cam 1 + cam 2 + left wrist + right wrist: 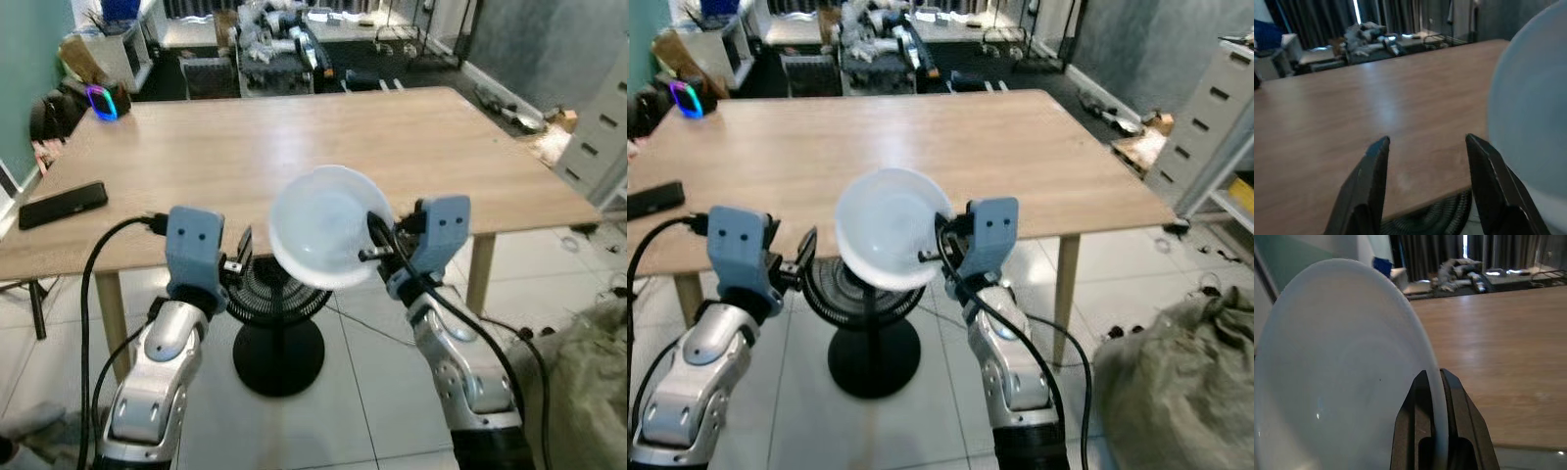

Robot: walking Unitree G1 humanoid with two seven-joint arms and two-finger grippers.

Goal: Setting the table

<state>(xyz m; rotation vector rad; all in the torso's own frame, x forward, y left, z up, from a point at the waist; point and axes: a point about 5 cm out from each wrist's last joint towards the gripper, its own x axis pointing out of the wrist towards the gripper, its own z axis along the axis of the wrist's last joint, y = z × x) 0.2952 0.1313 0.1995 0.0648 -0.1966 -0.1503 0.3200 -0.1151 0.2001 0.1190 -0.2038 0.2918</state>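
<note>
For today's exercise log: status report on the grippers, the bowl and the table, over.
Right gripper shut on white bowl rim, held at table near edge. Left gripper open, empty. Black phone lies far left; fan under table.

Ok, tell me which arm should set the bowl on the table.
Right. The right gripper already pinches the bowl by its rim, holding it over the near edge of the table. The left gripper is open, holds nothing and sits beside the bowl, so a handover would only add a step.
</note>
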